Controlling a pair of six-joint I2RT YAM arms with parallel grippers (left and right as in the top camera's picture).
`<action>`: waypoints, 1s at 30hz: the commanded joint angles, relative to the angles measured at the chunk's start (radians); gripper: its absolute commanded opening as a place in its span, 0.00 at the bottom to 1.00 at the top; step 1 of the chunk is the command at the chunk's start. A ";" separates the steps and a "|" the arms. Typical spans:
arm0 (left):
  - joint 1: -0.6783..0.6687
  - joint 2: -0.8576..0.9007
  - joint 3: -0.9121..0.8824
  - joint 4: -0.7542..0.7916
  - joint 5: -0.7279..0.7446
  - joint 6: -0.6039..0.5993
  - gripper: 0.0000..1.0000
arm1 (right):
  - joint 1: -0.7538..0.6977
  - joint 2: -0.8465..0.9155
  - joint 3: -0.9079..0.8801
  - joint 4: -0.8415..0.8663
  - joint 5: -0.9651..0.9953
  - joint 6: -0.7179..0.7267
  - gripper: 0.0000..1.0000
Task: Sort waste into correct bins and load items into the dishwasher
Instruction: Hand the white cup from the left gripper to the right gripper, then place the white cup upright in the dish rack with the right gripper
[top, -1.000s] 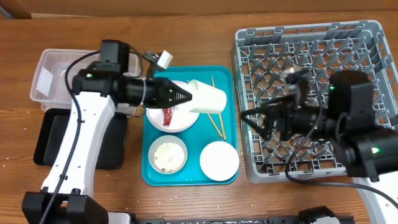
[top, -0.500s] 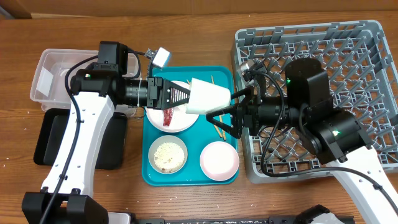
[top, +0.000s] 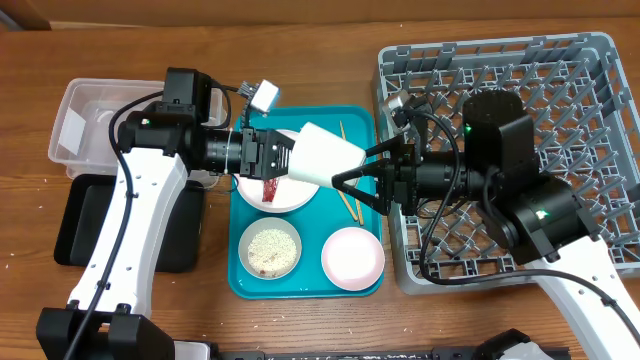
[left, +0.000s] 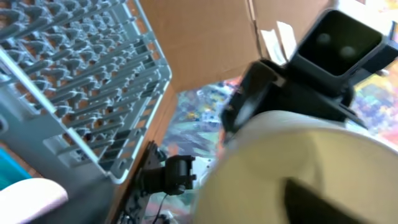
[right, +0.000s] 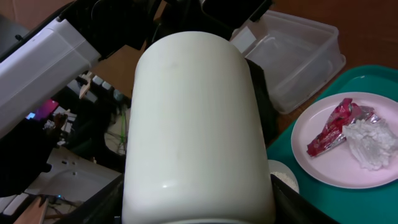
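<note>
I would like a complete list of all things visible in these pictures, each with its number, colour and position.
table: 1, brown wood
teal tray: 1, teal, table centre
cup: 1, white, held in the air above the teal tray
plate: 1, white, back of teal tray
wrapper scrap: 1, red and white, on the plate
bowls: 2, white, front of teal tray
rice: loose grains, white, in the left bowl
chopsticks: 2, wooden, right side of teal tray
tub: 1, clear, back left
black tray: 1, black, front left
dish rack: 1, grey, right
left gripper: 1, black, opening to let go of the cup
right gripper: 1, black, closed on the cup
</note>
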 joint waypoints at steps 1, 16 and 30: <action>-0.003 -0.005 0.014 -0.004 -0.063 0.021 1.00 | 0.003 -0.059 0.005 -0.028 0.104 -0.002 0.55; 0.010 -0.005 0.014 -0.035 -0.383 -0.024 1.00 | 0.003 -0.187 0.048 -0.681 0.909 0.259 0.55; 0.009 -0.005 0.014 -0.098 -0.482 -0.023 1.00 | 0.003 0.200 0.048 -0.817 0.943 0.323 0.64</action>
